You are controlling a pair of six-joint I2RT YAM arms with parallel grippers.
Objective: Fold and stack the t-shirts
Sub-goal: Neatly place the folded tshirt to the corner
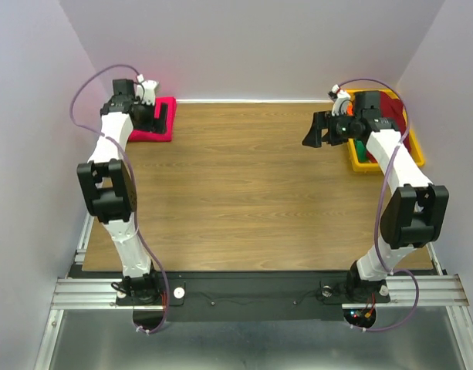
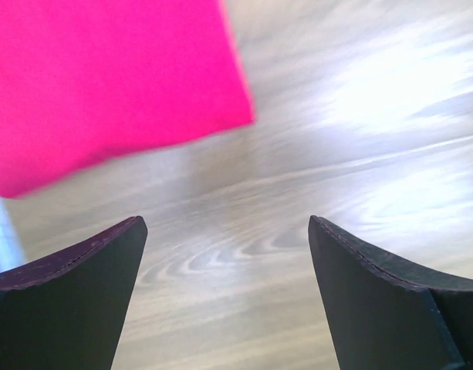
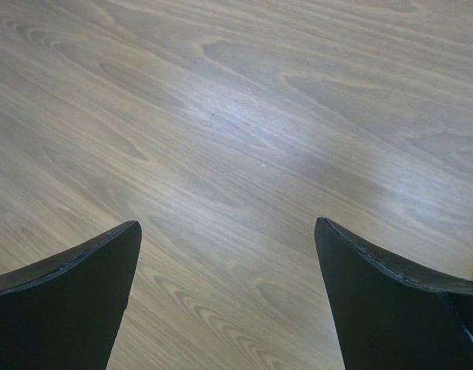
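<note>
My left gripper [image 2: 224, 227] hangs with its jaws apart and empty over the table [image 1: 244, 185], just beside the folded pink shirt [image 2: 105, 77] lying in the far left corner. My right gripper [image 3: 228, 227] is likewise spread wide with nothing in it, near the yellow tray [image 1: 415, 151] where the other shirts [image 1: 363, 152] sit bunched. I judge them light, limp cloth that will sag and slide, so I'd pinch a raised fold atop the heap.
</note>
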